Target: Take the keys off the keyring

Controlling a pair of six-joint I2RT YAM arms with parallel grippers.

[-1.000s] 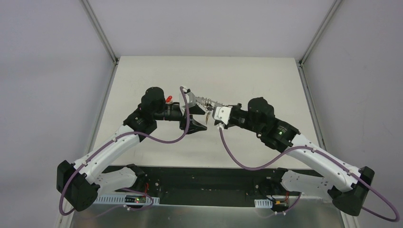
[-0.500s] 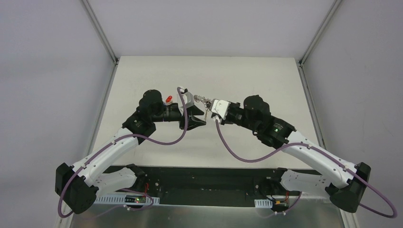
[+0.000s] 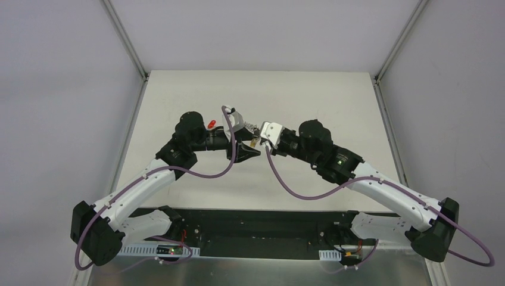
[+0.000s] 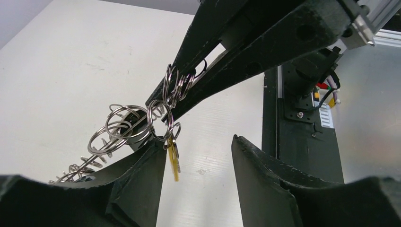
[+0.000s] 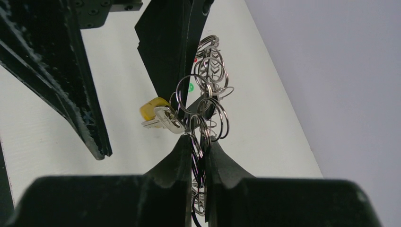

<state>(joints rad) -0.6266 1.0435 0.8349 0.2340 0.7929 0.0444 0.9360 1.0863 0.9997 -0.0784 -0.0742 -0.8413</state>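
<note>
A white table (image 3: pixel 178 101) stands between grey walls. Above its middle the right gripper (image 5: pixel 198 150) pinches the keyring (image 5: pixel 208 101) by its frill of wire loops, fingers pressed nearly together. The left gripper (image 4: pixel 197 142) faces it with jaws spread, gripping nothing (one finger sits just beside the loops). A yellow-tagged key (image 4: pixel 173 163) hangs from a loop in that gap. A red-tagged key (image 3: pixel 211 124) shows on the table beside the left arm.

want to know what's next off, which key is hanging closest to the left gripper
The yellow-tagged key, dangling from the keyring beside the left gripper; the red-tagged key lies apart on the table.
</note>
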